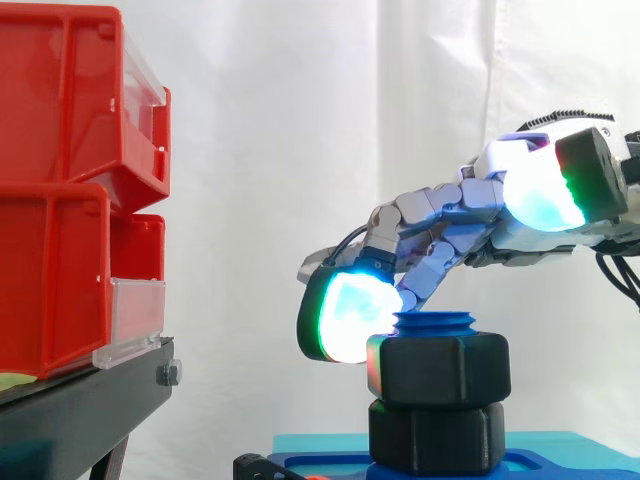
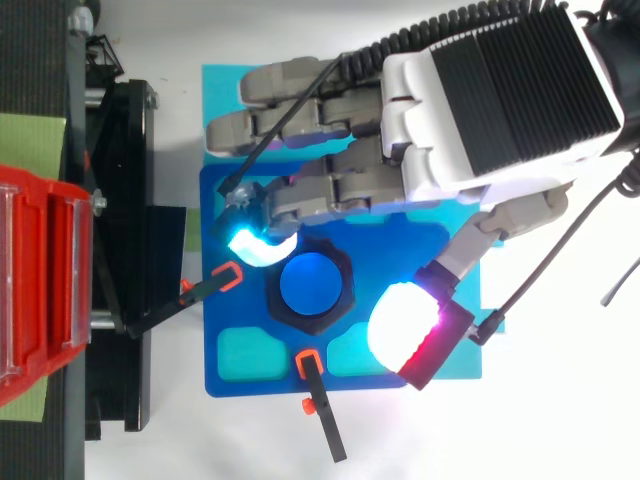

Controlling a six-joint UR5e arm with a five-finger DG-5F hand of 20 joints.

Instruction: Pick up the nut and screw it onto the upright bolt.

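**Nut on bolt: hand released, one pad on a nut flat**

1. Far left of the bolt, the red bins (image 1: 70, 190) sit stacked on the black stand (image 1: 80, 400). They are well apart from the work and take no part in this step.
2. The blue fixture plate (image 2: 215, 375) carries the bolt (image 2: 312, 283) upright at its middle. Two orange-tipped clamps (image 2: 205, 290) bear on the plate's edges left of and in front of the bolt, probably to stop the plate turning under torque.
3. The nut (image 1: 445, 368) is already round the bolt. The bolt's blue tip shows just above it, so the threads are judged to be engaged. A second black hex body (image 1: 437, 435) lies directly beneath, and whether the nut touches it cannot be told.
4. One glowing fingertip (image 1: 345, 315) rests against the nut's left flank, placed to push a flat round.
5. Right of the bolt, the thumb pad (image 2: 400, 325) stands clear of the nut and above it.
6. The hand (image 2: 490, 100) therefore grips nothing. Its fingers are relaxed, which is likely a reset between turns.
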